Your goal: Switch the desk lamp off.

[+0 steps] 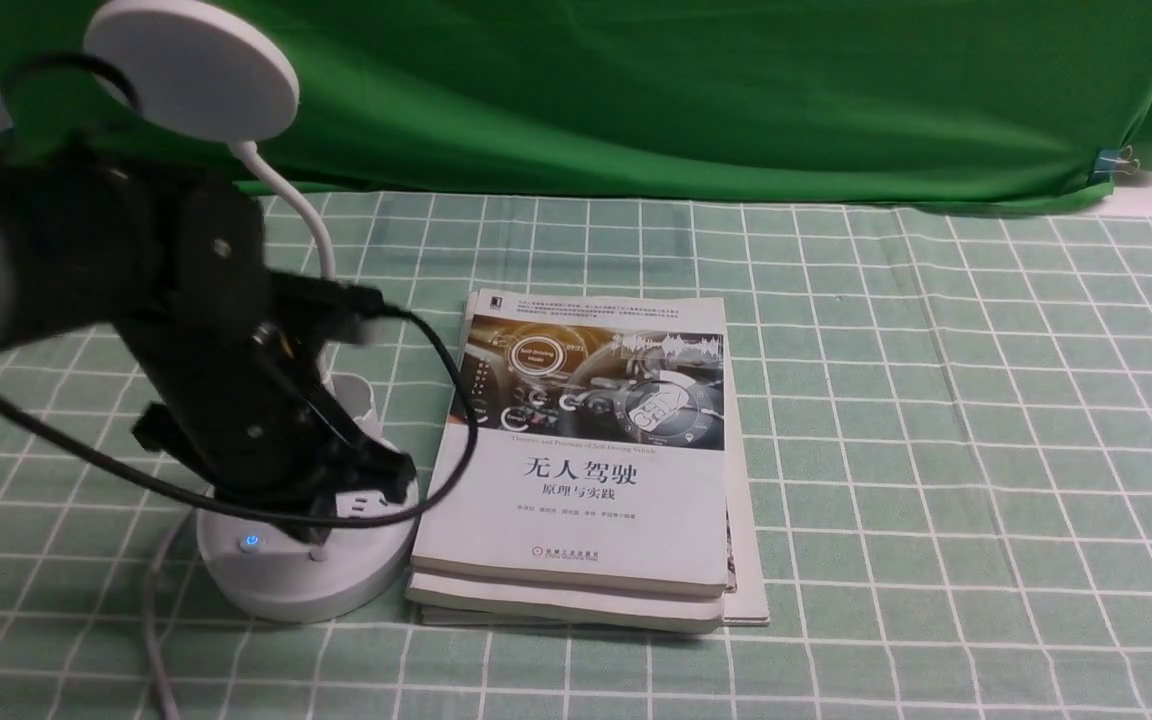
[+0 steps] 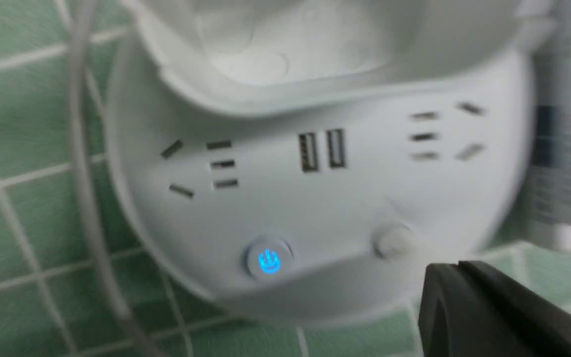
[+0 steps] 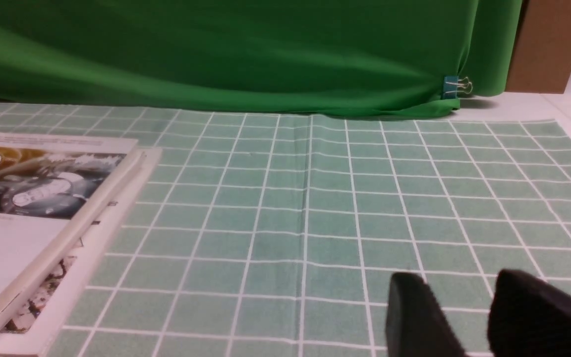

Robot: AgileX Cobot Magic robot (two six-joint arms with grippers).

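Note:
The white desk lamp stands at the front left, with its disc head [image 1: 191, 70], thin neck [image 1: 308, 225], cup holder [image 1: 357, 396] and round base [image 1: 286, 585]. The left wrist view shows the base [image 2: 315, 208] with sockets, two USB ports, a button glowing blue [image 2: 269, 260] and a plain button [image 2: 392, 240]. My left gripper [image 2: 446, 270] is shut and empty, with its tip just beside the plain button. In the front view it [image 1: 336, 510] hangs over the base. My right gripper [image 3: 456, 287] is open and empty, well above the cloth.
A stack of books [image 1: 586, 460] lies right beside the base, on its right, and also shows in the right wrist view [image 3: 28, 198]. The lamp's white cord [image 1: 151, 620] runs off toward the front left. A green backdrop [image 1: 686, 90] hangs behind the checked green cloth [image 1: 936, 450].

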